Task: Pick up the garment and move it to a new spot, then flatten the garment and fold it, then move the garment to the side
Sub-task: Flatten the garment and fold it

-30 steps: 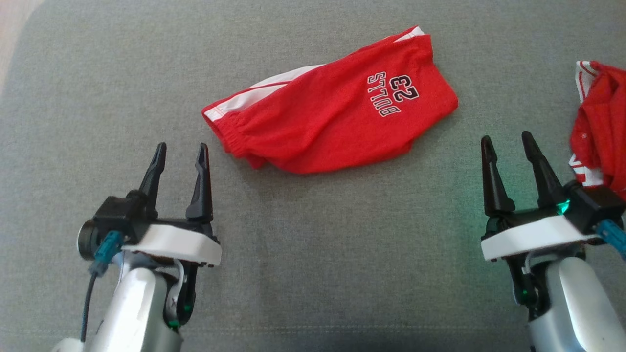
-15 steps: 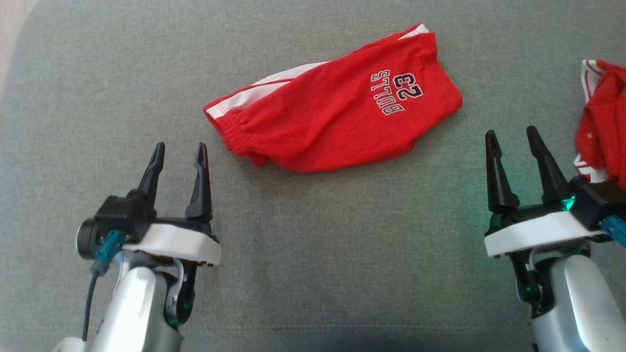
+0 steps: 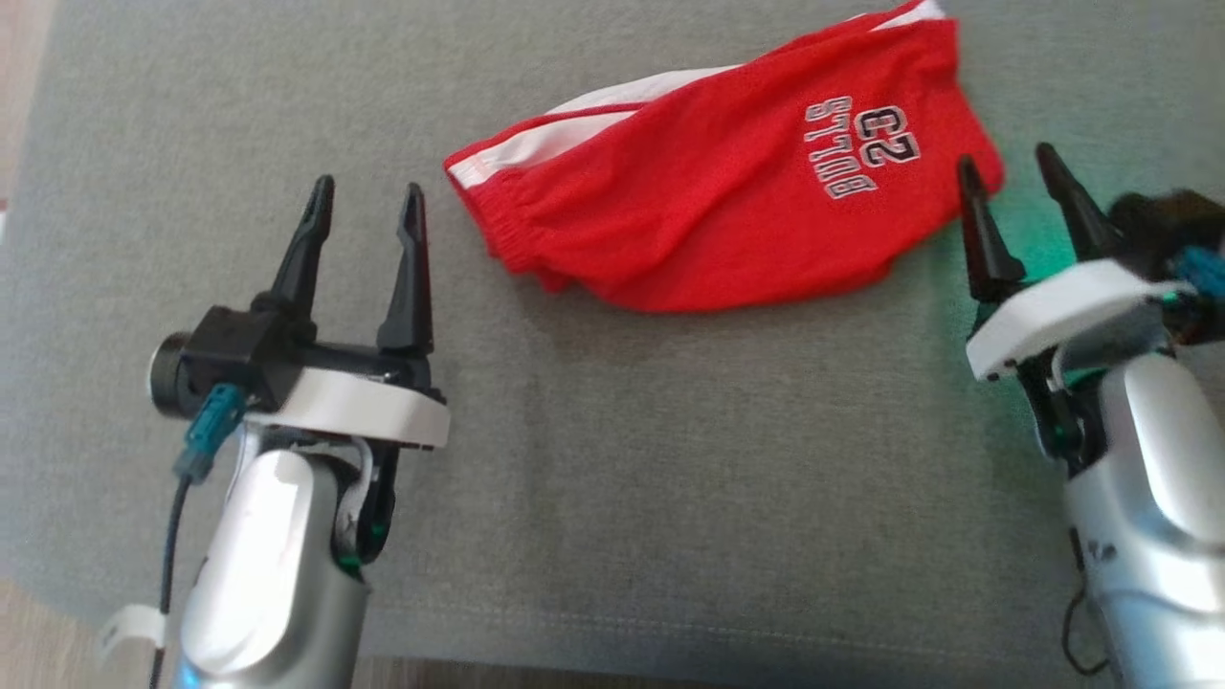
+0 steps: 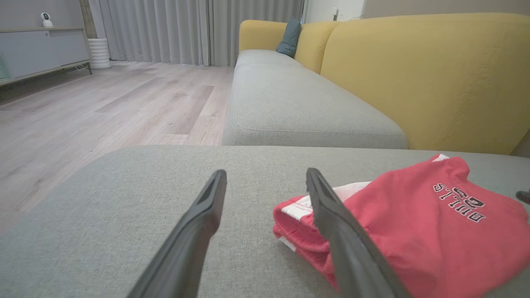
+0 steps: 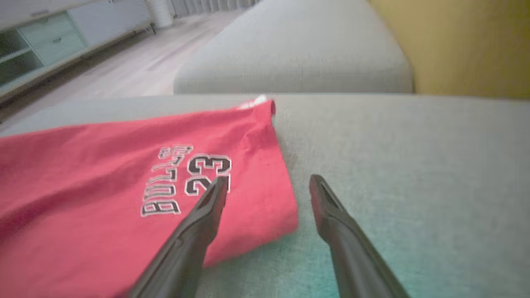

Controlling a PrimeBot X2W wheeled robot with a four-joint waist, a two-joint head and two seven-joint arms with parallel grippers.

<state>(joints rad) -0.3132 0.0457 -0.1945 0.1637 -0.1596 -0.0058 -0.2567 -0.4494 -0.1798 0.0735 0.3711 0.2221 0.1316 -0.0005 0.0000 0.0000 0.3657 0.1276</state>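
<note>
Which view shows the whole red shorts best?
The head view: the shorts lie nearly whole on the grey cushion, waistband to leg hem. The left wrist view shows mainly the waistband end, low and foreshortened; the right wrist view shows the lettered end, blurred.

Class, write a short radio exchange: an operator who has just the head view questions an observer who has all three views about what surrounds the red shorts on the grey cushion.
Operator: I see the red shorts on the grey cushion, with the left gripper and right gripper both open. What lies beyond the shorts?
Observer: The left wrist view shows a yellow sofa back rising behind the cushion.
Operator: Does the grey surface carry on past my picture?
Observer: It ends at an edge; a separate grey seat runs on beyond it.
</note>
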